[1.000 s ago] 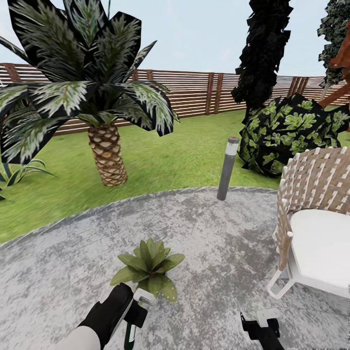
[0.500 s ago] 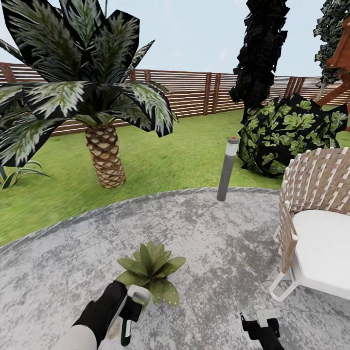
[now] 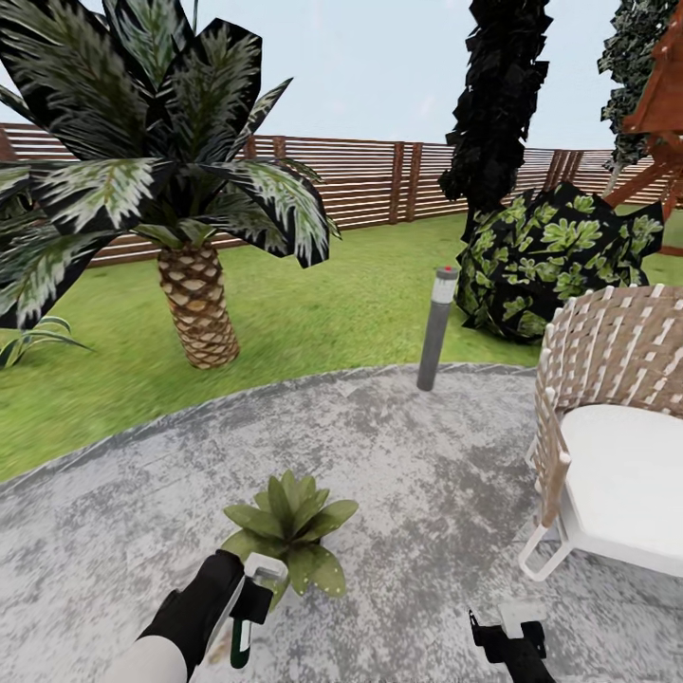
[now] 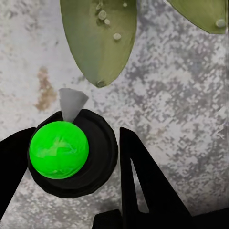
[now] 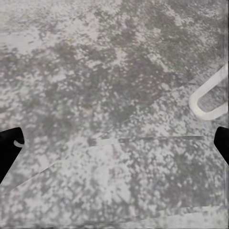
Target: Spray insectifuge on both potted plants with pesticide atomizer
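Green is the first thing I see up close: a bright green cap on the pesticide atomizer (image 4: 59, 150), sitting between my left gripper's (image 4: 71, 167) dark fingers, which pinch its round black top. From the head view, my left gripper (image 3: 249, 600) holds that atomizer (image 3: 239, 637) just beside the potted plant (image 3: 290, 529), down on the grey patio (image 3: 427, 474). A leaf tip hangs right in front of the nozzle.

What has changed? The plant sits a little more to the left in my picture than a second ago, and the whole scene has slid too (so I think my head or base moved, not the plant). My left hand stays close to the leaves, which I think means I am lined up to spray this one.

My right gripper (image 3: 507, 634) is low on the right, its fingers spread wide with nothing between.

Farther off stand a woven chair (image 3: 617, 446), a grey lamp post (image 3: 434, 327), a big palm (image 3: 197, 304) and the brown fence (image 3: 379, 180). The second potted plant is not in my sight.
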